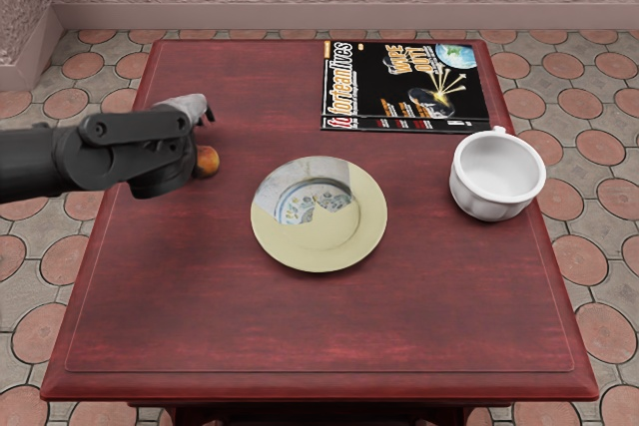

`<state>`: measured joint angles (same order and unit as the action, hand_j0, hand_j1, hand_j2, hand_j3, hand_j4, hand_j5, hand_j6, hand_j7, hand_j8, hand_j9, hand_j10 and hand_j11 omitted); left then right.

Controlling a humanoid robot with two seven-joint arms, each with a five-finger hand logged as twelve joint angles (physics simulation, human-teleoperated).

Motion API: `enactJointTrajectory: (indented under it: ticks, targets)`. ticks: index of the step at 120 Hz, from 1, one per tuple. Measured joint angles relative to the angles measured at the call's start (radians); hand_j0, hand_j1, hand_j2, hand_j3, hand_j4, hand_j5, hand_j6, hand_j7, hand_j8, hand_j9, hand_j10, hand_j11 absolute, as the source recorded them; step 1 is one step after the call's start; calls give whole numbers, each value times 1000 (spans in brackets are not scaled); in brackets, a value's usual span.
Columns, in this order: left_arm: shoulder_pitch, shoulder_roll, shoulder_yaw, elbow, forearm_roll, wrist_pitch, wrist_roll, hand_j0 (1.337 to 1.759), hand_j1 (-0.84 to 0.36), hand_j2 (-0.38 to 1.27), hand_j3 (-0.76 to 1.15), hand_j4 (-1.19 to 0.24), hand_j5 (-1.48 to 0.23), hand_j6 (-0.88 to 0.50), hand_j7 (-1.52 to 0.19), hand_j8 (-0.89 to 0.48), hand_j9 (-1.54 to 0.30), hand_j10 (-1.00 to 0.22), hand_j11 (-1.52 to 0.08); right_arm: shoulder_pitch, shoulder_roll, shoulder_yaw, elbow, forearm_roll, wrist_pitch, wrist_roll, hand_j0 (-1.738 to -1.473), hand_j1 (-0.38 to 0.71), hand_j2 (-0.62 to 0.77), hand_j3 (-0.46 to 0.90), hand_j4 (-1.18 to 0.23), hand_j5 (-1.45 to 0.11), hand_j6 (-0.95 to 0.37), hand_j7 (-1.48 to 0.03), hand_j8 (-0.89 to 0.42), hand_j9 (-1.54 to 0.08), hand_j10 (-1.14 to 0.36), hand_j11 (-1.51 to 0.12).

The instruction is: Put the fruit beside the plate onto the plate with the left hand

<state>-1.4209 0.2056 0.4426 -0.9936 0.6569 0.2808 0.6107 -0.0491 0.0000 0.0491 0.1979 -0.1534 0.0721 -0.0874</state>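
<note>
A small orange-red fruit [209, 161] lies on the table left of the plate, partly hidden behind my left hand. The cream plate [344, 246] with a blue-patterned centre sits mid-table, with nothing on it. My left arm comes in from the left edge, and the left hand [193, 123] hovers right at the fruit. The dark palm is against the fruit's left side. Its grey fingers [192, 107] reach past the fruit towards the back and are not wrapped around it. The right arm is out of view.
A white cup-like bowl [496, 176] stands right of the plate. A black magazine [404, 86] lies at the back of the table. The dark red table top [300, 326] ends above a tiled floor.
</note>
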Motion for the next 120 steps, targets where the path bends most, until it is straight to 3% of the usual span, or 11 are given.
enactJointTrajectory:
  ticks: [62,120]
  targets:
    - [7,-69,41,-5,10,74,0,1658,-83,80,0,-364,-472,-365,-472,-365,-471,-364,-471,0,0,0,0,0,0,0,-1658,-326,-4,0,-19,-24,-19,-24,-19,-24,-19,-24]
    - [-1,-65,43,-5,-58,73,0,1658,-272,182,0,-550,-697,-551,-697,-515,-707,-545,-706,0,0,0,0,0,0,0,-1658,-326,-4,0,-19,-25,-19,-25,-19,-25,-19,-25]
